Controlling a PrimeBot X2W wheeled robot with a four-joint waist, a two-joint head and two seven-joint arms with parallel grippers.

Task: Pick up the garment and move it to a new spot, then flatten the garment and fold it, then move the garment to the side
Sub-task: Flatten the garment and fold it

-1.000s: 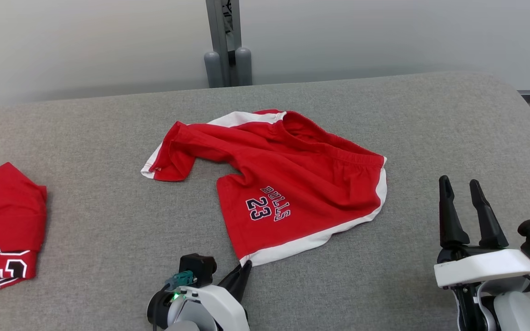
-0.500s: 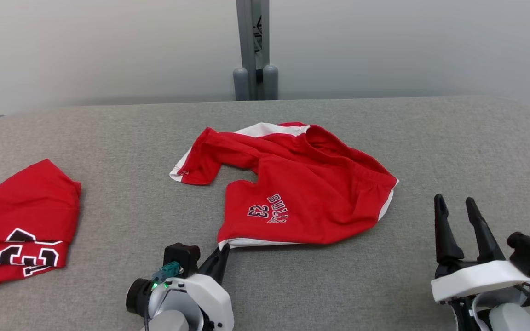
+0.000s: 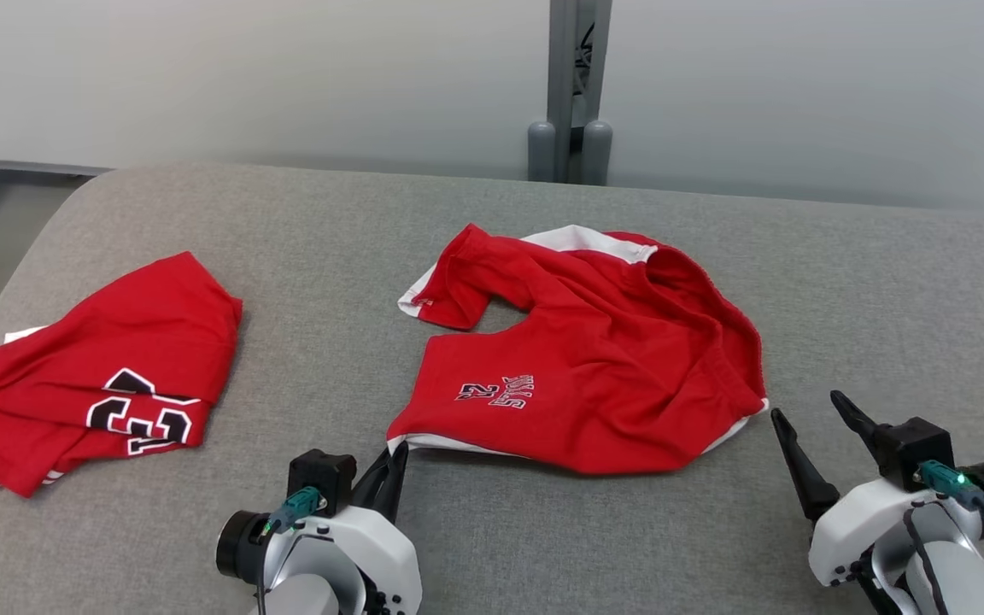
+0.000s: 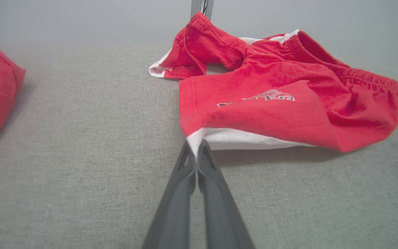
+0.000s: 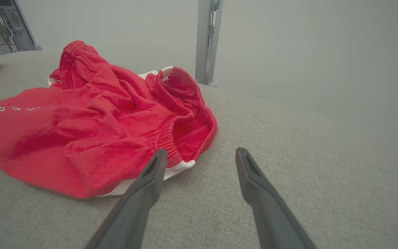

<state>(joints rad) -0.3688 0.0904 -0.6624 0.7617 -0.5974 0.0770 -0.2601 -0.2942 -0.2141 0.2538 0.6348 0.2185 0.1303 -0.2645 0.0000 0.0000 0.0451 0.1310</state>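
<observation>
**Team print on two red garments**

The red shorts (image 3: 629, 359) carry a small dark print on one leg, sideways in the head view. It shows the arched word "BULLS" with a "2" beside it, and a crease hides anything further. In both wrist views it is too slanted to read. The folded red garment (image 3: 116, 342) shows a large black, white-outlined "23", upside down.

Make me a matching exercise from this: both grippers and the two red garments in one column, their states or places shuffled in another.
1 left gripper
2 right gripper
3 red shorts
4 second red garment

A open, beside the waistband end
B at the robot's far left
C shut on a white hem corner
D rumpled, in the middle

Pairs: 1-C, 2-A, 3-D, 4-B
</observation>
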